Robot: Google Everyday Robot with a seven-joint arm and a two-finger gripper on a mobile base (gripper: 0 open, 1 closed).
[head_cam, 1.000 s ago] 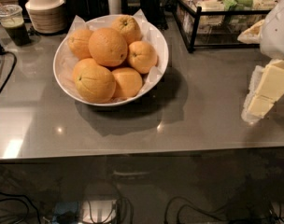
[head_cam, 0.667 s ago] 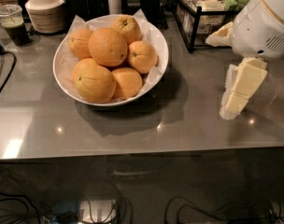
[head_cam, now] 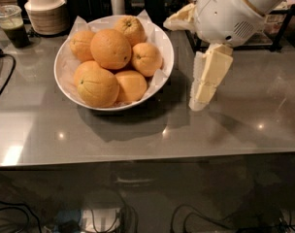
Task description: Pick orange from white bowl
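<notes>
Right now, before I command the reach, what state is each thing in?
end effector, pointing down right of the white bowl, carrying nothing
orange, untouched, topmost in the bowl
white bowl, upright, paper-lined, full of oranges
plastic cup, upright, green drink inside
beige bowls, stacked behind the white bowl

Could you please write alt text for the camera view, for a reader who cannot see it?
A white bowl holds seven oranges on a grey table, with a large plain orange on top. The robot's cream claw hangs pointing down just right of the bowl, touching no fruit. Stacked beige bowls and a cup stand behind.
</notes>
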